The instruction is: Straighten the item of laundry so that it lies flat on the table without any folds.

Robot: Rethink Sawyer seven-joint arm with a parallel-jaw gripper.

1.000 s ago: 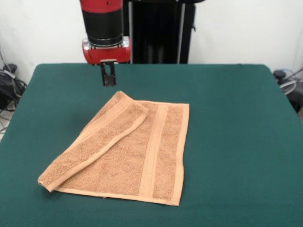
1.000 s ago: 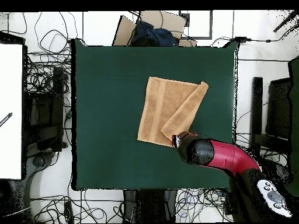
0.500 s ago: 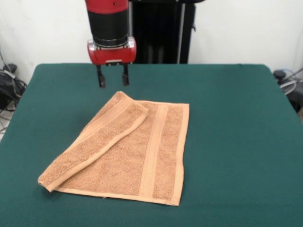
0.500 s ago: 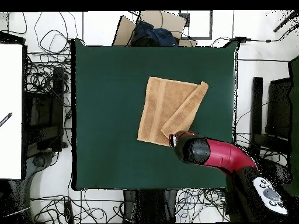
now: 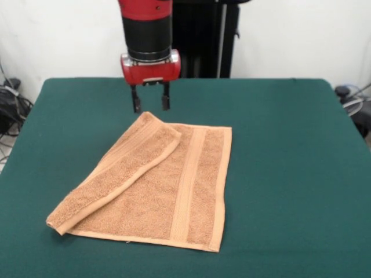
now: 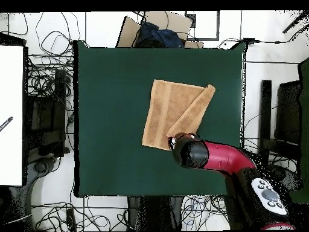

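A peach-orange towel (image 5: 152, 182) lies on the dark green desk (image 5: 290, 150), and everything here is placed against that towel. It does not lie flat: one side is folded over on a slant, so a long doubled flap (image 5: 113, 174) runs from the towel's far corner down to its near corner on the front view's left. The rest lies in a single layer, with a woven band (image 5: 186, 185) running along it beside the flap and a plain strip out to the straight edge on the other side. In the overhead view the towel (image 6: 172, 115) sits near the middle of the desk (image 6: 108, 121), somewhat toward the side where the arm comes in, with green felt showing all round it.

The pincer (image 5: 151, 105) hangs above the far corner of the towel, where the folded flap begins. Its two dark fingers (image 5: 137, 103) point straight down and stand apart, with a clear gap between them and nothing held; their tips are well above the cloth. Above them are the red wrist block (image 5: 150, 68) and the black and red arm (image 5: 147, 26). From overhead the arm (image 6: 220, 158) covers that same corner of the towel.
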